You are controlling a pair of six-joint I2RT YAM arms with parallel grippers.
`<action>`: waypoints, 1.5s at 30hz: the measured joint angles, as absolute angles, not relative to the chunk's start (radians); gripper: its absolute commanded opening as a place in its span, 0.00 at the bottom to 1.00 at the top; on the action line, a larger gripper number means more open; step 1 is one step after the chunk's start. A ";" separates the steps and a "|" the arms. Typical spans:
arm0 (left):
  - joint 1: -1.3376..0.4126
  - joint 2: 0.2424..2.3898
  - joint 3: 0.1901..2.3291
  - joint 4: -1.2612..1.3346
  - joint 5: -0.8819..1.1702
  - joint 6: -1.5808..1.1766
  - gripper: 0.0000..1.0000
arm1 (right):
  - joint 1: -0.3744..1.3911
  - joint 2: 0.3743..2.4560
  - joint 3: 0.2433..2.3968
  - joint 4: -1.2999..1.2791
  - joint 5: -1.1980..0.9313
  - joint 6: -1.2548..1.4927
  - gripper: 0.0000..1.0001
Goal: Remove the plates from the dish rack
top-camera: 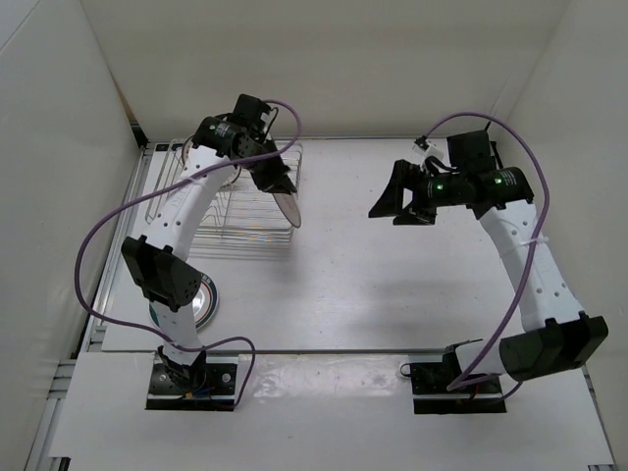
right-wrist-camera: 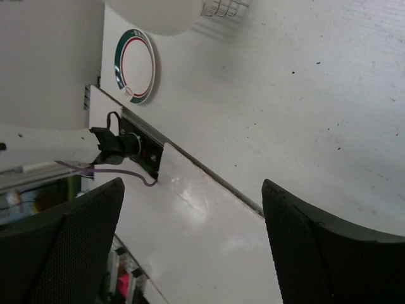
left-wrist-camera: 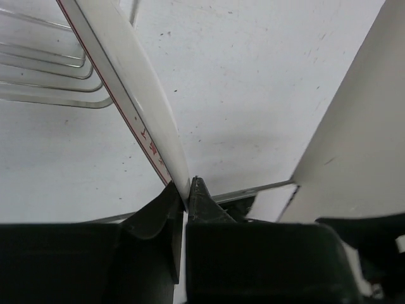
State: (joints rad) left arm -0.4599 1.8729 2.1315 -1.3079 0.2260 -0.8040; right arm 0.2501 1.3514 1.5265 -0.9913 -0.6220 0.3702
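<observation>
White plate [top-camera: 287, 208] is pinched at its rim by the left gripper [left-wrist-camera: 188, 188], that arm arched over the dish rack [top-camera: 250, 218] (right gripper [top-camera: 404, 201] hovers spread wide, well apart); green-rimmed plate [right-wrist-camera: 134, 65] lies on the table [top-camera: 392, 294].

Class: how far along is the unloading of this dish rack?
Done: one green-rimmed plate lies flat on the table. In hand: the left gripper pinches a second plate by its rim, at the dish rack edge. Left: setting it down; another plate still stands in the rack.
</observation>
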 measured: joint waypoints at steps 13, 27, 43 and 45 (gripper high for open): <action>-0.391 1.923 2.093 -1.331 0.514 -1.247 0.00 | 0.545 1.502 1.840 -1.020 -0.338 0.222 0.90; -0.293 1.862 2.069 -1.352 0.593 -1.362 0.00 | 0.715 1.615 1.859 -0.990 -0.160 0.121 0.78; -0.312 1.802 2.000 -1.242 0.698 -1.539 0.01 | 0.772 1.692 1.957 -1.000 -0.019 0.104 0.00; -0.313 1.797 1.964 -1.199 0.704 -1.561 0.06 | 0.774 1.699 1.967 -1.018 -0.009 0.097 0.00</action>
